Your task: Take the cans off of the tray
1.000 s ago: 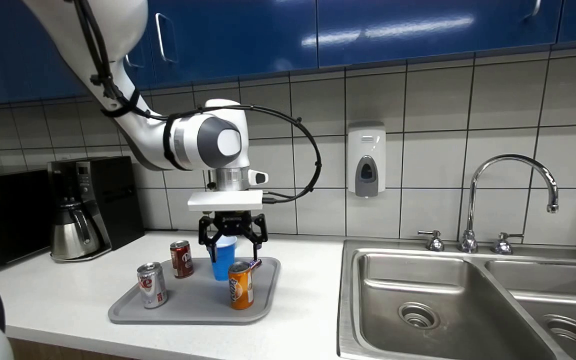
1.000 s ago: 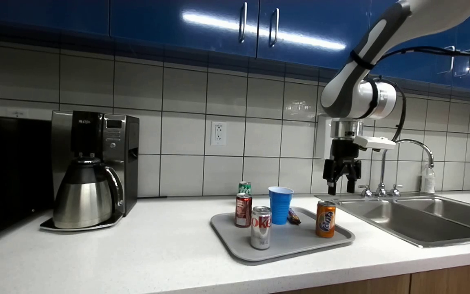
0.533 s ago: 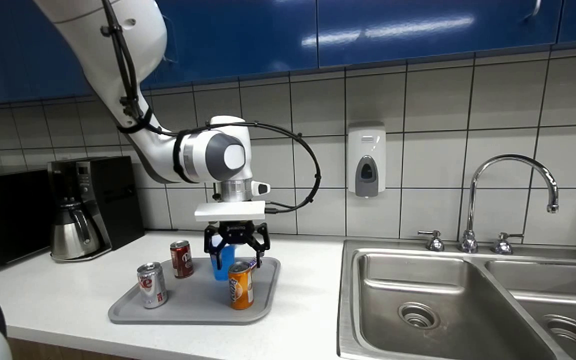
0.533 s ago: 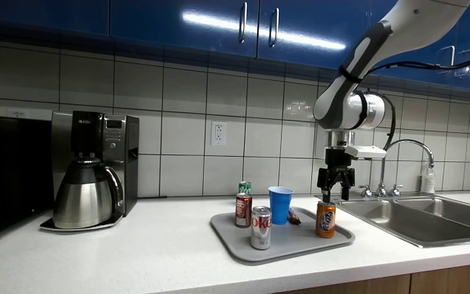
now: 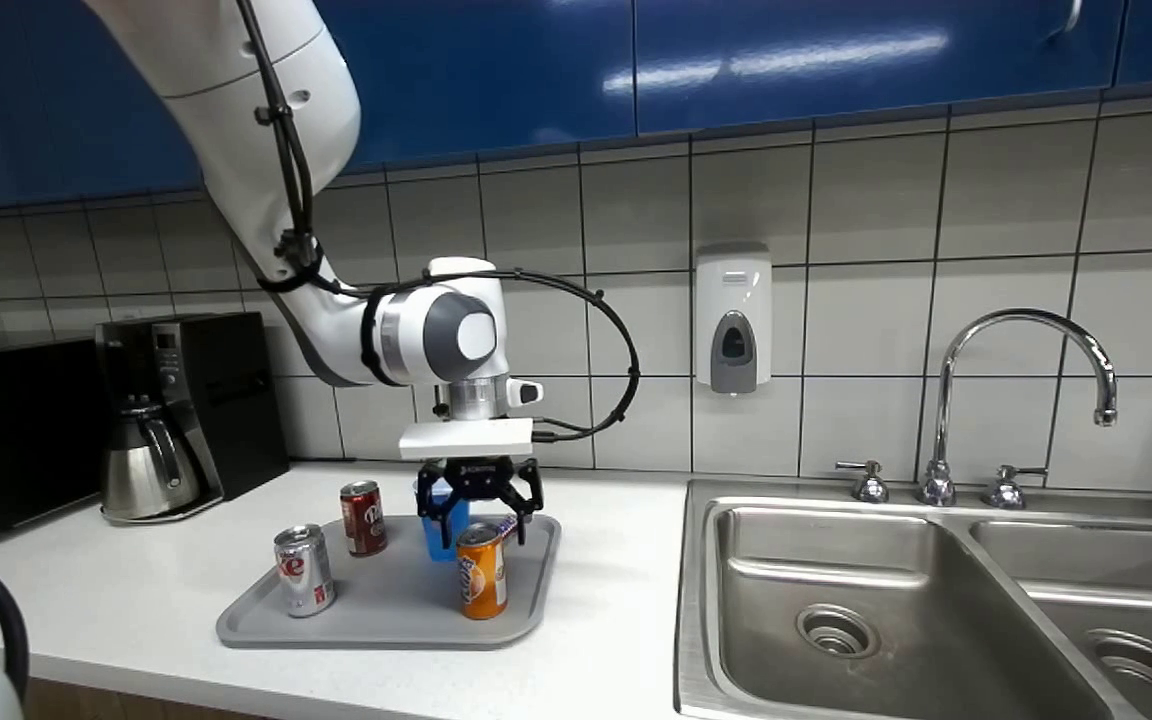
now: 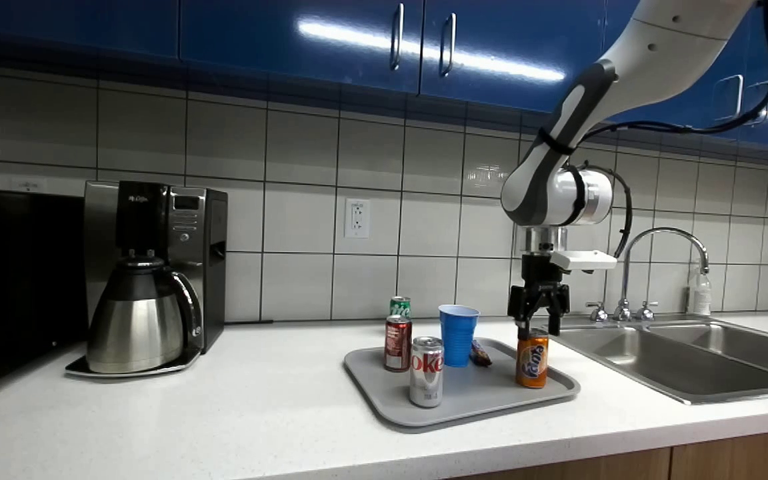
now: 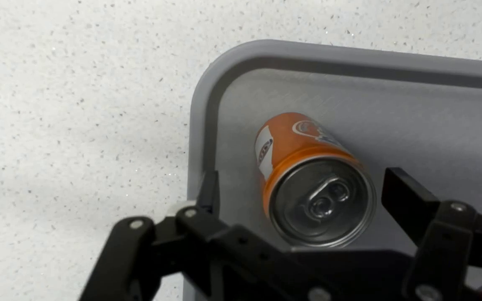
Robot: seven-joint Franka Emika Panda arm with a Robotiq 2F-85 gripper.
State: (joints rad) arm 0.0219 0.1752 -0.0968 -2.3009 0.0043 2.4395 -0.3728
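Note:
The orange can (image 5: 482,583) stands upright near a corner of the grey tray (image 5: 396,632); both also show in an exterior view, orange can (image 6: 532,365) and tray (image 6: 471,415). My gripper (image 5: 484,538) is open and low at the orange can's top. In the wrist view the open fingers (image 7: 301,188) lie on either side of the orange can (image 7: 293,140), with gaps on both sides. The silver can with red marking (image 5: 304,575) and the dark red can (image 5: 364,522) stand upright on the tray's other side, also in an exterior view, silver (image 6: 427,383), dark red (image 6: 397,350).
A blue cup (image 6: 459,341) and a small wrapped packet (image 6: 481,355) are on the tray. A green can (image 6: 400,307) shows behind the dark red can. A steel sink (image 5: 701,600) lies beside the tray. A coffee maker (image 6: 137,320) stands at the counter's far side.
My gripper has moved down to the orange can's top, staying open. In an exterior view it has also shifted left. The cans and tray have not moved.

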